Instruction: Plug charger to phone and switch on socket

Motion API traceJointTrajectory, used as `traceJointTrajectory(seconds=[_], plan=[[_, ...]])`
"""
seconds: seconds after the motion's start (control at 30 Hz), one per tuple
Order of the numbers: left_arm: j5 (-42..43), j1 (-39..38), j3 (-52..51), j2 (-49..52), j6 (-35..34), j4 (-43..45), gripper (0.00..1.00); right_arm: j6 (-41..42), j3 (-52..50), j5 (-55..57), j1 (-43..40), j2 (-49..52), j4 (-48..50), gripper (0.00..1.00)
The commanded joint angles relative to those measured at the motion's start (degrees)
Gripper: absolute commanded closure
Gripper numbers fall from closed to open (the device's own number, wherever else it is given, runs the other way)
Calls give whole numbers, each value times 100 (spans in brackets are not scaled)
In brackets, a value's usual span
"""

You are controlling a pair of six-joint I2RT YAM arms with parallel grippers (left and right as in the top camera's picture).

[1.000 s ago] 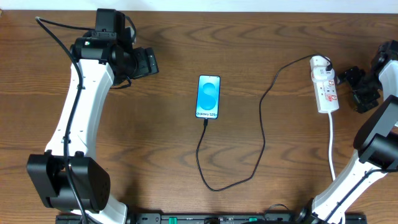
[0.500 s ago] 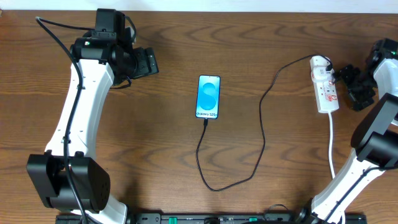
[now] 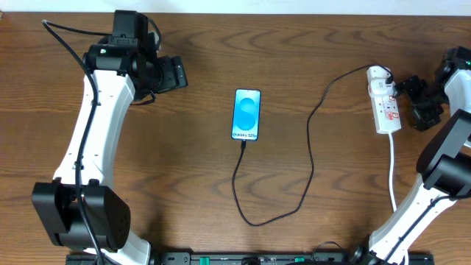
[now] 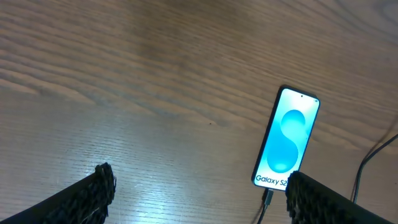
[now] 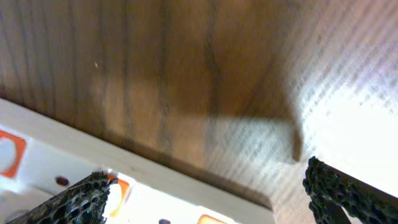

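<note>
The phone (image 3: 246, 114) lies in the middle of the table, screen lit blue. The charger's black plug tip (image 3: 243, 144) sits in its lower end; the plug also shows in the left wrist view (image 4: 267, 198) under the phone (image 4: 287, 137). The black cable (image 3: 312, 132) loops down and runs up to the white adapter (image 3: 378, 73) on the socket strip (image 3: 385, 103). My left gripper (image 3: 179, 73) is open and empty, left of the phone. My right gripper (image 3: 412, 94) is open at the strip's right edge; the right wrist view shows the strip (image 5: 155, 193) with red switches (image 5: 9, 152) just below the fingers.
The strip's thick white cord (image 3: 392, 165) runs down toward the front edge by the right arm's base. The table is brown wood grain (image 3: 176, 162).
My right gripper has moved left and slightly up, closer to the power strip's right edge. The left arm, phone and cable have not moved.
</note>
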Motion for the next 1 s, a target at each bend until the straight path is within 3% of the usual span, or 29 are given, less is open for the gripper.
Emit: traceJointTrajectory(seconds=[0.0,0.73,0.97], plan=[[-76,4,0,35,-9,-11,11,-212,-107,-190,101,271,-269,1],[-76,4,0,35,-9,-11,11,-234,-107,-640,116,271,-339,1],[-76,4,0,35,-9,-11,11,-205,-105,-575,-7,-131,-697,1]])
